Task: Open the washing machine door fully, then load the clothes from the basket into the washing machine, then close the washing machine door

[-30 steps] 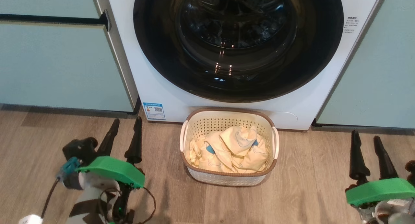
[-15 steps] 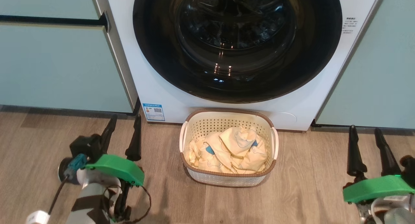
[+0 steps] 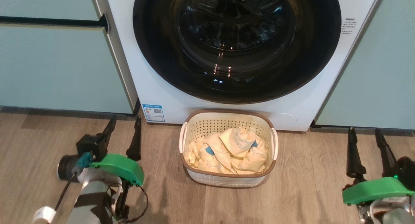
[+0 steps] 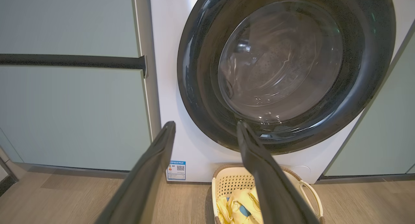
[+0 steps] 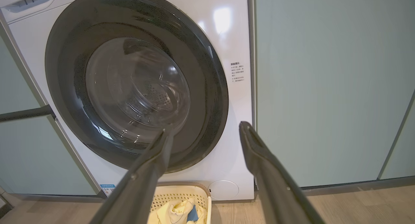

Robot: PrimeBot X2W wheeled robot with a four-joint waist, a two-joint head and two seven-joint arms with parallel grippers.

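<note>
Glossy black round washing machine door (image 3: 155, 55): closed | cream perforated basket (image 3: 227, 112) with pale yellow clothes (image 3: 230, 151): floor (image 3: 308, 185) below it | left gripper (image 3: 126, 118), right gripper (image 3: 364, 130): spread, empty

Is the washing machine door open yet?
No, the washing machine door sits closed, flush against the front of the washing machine.

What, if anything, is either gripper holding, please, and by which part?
Nothing is held: the left gripper and the right gripper both stand open and empty; the clothes lie in the basket.
</note>
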